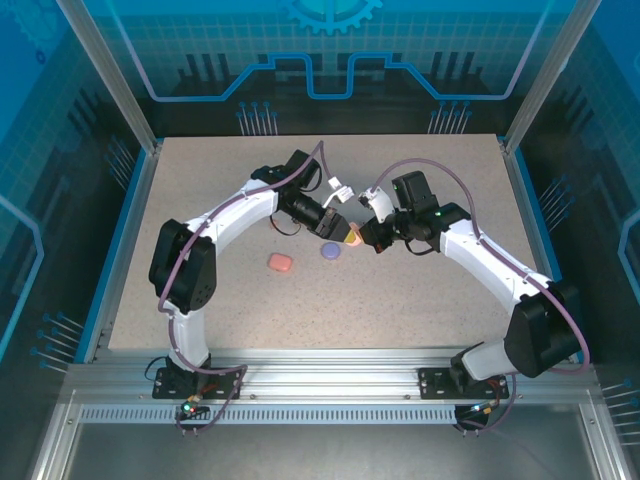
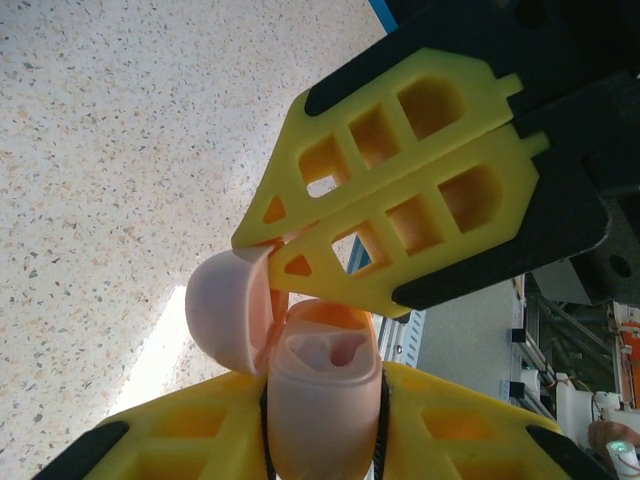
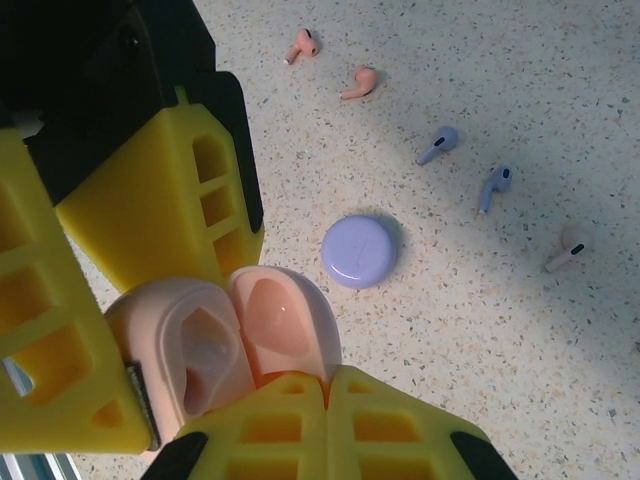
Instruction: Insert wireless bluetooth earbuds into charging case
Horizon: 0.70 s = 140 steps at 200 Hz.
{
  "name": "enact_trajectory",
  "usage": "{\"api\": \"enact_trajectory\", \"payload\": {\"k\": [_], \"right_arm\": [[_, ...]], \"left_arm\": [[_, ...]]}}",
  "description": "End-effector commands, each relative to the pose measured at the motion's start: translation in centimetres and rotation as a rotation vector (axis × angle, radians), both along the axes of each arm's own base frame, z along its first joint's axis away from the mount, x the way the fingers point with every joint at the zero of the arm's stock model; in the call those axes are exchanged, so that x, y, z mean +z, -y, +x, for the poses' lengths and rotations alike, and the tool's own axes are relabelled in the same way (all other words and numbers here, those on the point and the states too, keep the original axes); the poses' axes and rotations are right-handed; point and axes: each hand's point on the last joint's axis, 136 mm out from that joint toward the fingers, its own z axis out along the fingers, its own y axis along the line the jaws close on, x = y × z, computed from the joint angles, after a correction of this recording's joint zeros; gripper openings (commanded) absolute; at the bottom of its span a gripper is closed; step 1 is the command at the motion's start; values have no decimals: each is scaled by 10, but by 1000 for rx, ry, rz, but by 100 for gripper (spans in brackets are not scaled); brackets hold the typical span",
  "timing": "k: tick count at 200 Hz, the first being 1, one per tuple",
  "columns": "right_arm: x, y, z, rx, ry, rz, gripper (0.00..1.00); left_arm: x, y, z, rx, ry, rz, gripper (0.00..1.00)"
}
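Speckled table (image 3: 560, 390); right wrist sees earbuds (image 3: 438, 145); left jaws clamp case (image 3: 195, 345); right jaws closed.

I've got the pale beige case (image 3: 215, 350) clamped in my left gripper (image 2: 320, 385), its lid hinged wide open. The round purple case (image 3: 360, 251) lies shut on the table (image 3: 560, 400) just beside it, and the salmon case (image 1: 279, 262) lies shut further off. Beyond the purple case I see five buds lying loose and apart: two red-orange earbuds (image 3: 360, 83), two purple earbuds (image 3: 438, 145) and one pale beige earbud (image 3: 568, 247).
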Motion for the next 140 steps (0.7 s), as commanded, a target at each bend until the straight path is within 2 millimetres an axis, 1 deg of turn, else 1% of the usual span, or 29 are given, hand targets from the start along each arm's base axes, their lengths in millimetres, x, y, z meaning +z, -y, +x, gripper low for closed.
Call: {"api": "enact_trajectory", "payload": {"k": [1,13,34,52,67,79,91,95,99,114,116,117,118,127,140], "right_arm": [[3,-5,-5,31,-3,12,0],[3,-5,-5,31,-3,10,0],[3,-5,-5,29,-2,9,0],[4,-4,-4,23,1,8,0],[6,-4,-3,14,5,10,0],[8,-3,-1,3,11,13,0],[14,-1,1,-18,18,27,0],[17,0,2,-31,21,34,5],[21,2,4,-49,24,42,14],[33,8,6,-84,26,73,26],[35,9,6,-89,28,77,29],[37,10,6,-95,30,81,32],[37,10,6,-95,30,81,32],[46,18,6,-119,34,103,44],[58,27,3,-143,40,135,49]], "left_arm": [[7,6,1,-28,20,-30,32],[7,6,1,-28,22,-31,31],[9,7,2,-29,26,-37,22],[8,6,2,-28,25,-36,11],[7,7,1,-29,26,-37,4],[6,6,2,-25,27,-39,0],[6,7,3,-20,32,-41,0],[6,7,3,-17,36,-41,0],[6,7,4,-15,40,-42,0],[5,5,6,3,59,-41,0],[5,5,7,6,62,-39,0],[6,5,7,6,66,-40,0],[5,5,7,9,67,-39,0],[7,3,10,29,87,-36,0],[9,-1,15,62,125,-40,0]]}}
